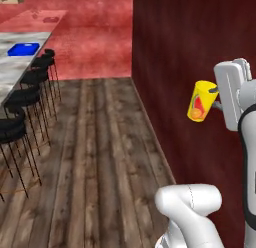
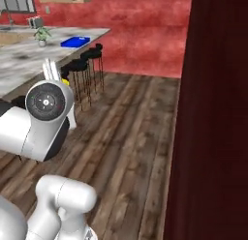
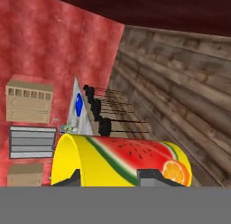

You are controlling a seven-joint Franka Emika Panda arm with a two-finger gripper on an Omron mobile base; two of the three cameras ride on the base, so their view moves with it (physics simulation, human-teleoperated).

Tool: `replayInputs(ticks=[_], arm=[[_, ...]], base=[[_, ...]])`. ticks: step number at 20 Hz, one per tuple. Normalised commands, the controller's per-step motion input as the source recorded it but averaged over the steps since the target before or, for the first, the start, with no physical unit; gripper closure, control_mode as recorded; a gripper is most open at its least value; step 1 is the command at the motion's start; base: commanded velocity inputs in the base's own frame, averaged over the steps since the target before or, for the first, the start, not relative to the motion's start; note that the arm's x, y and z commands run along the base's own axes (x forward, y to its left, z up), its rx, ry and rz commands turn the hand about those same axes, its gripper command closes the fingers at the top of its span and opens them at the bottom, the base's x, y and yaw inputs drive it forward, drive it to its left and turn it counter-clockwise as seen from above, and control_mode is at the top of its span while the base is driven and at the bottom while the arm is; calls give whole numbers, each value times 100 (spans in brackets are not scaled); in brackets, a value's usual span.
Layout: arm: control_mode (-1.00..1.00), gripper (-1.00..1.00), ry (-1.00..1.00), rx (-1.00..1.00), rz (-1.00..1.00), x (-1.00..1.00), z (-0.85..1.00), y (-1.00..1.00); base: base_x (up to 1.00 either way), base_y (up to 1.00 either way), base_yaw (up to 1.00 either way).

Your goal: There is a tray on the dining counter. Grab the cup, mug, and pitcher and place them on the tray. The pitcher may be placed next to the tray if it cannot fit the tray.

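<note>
My gripper (image 1: 214,96) is shut on the cup (image 1: 201,101), a yellow tumbler with red-orange fruit print, and holds it high in the air beside the dark wall. In the hand view the cup (image 3: 122,162) lies across the bottom between my fingertips (image 3: 151,178). A sliver of the cup (image 2: 65,82) peeks out behind my arm. Far ahead, the blue tray (image 1: 23,49) (image 2: 75,41) (image 3: 79,104) lies on the marble dining counter (image 1: 12,72) (image 2: 29,62). The mug and the pitcher are out of view.
Black bar stools (image 1: 32,89) (image 2: 87,57) line the counter's near side. A dark red wall panel (image 1: 175,67) (image 2: 213,113) stands close on the right. Wooden floor (image 1: 100,157) runs between them. A small potted plant (image 2: 42,36) stands on the counter.
</note>
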Motion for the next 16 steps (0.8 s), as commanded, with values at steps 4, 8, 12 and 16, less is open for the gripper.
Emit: replayInputs(ticks=[4, 8, 12, 16], arm=[[100, 100, 0, 0, 0, 0, 0, 0], [100, 100, 0, 0, 0, 0, 0, 0], [100, 100, 0, 0, 0, 0, 0, 0], [100, 100, 0, 0, 0, 0, 0, 0]], base=[[100, -72, 38], [95, -94, 36], [86, -100, 34], [86, -95, 32]])
